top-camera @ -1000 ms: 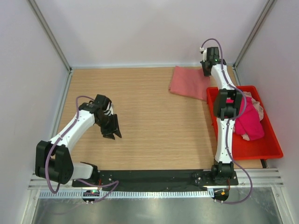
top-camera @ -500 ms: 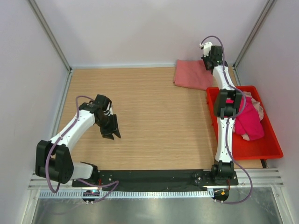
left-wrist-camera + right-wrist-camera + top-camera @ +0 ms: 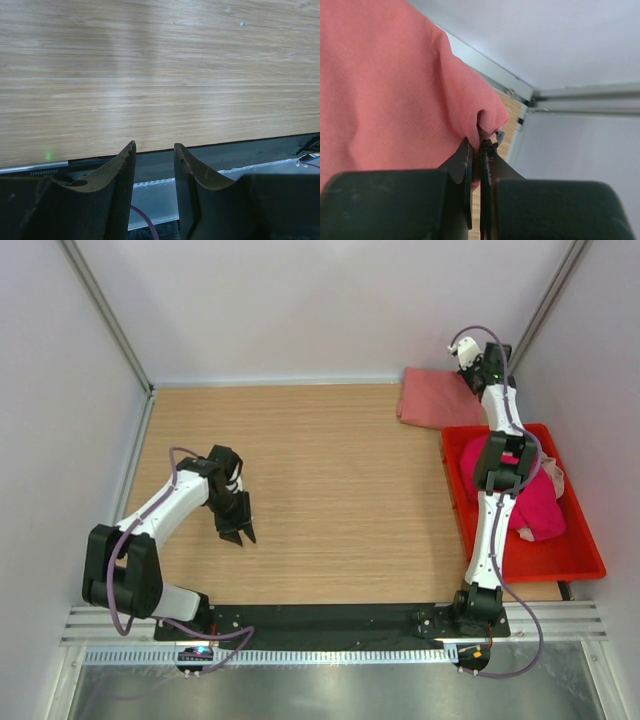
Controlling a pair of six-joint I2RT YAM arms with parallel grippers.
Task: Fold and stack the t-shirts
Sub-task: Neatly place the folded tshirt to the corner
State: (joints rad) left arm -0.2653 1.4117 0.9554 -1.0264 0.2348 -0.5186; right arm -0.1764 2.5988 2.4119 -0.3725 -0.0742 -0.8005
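A folded salmon-pink t-shirt (image 3: 435,400) lies at the table's far right corner. My right gripper (image 3: 477,378) is shut on its edge; in the right wrist view the cloth (image 3: 385,85) is pinched between the jaws (image 3: 480,150). A bright magenta t-shirt (image 3: 530,502) and a pale pink one (image 3: 553,472) lie bunched in the red bin (image 3: 580,558). My left gripper (image 3: 240,533) is open and empty, low over the bare wood at the left; its fingers (image 3: 192,172) frame the table's near edge.
The red plastic bin sits along the right side of the table. Walls with metal frame posts (image 3: 108,320) close in the back and sides. A black base plate (image 3: 330,618) runs along the near edge.
My right gripper has dragged the salmon t-shirt to the right and back into the far right corner. My left arm has shifted slightly.
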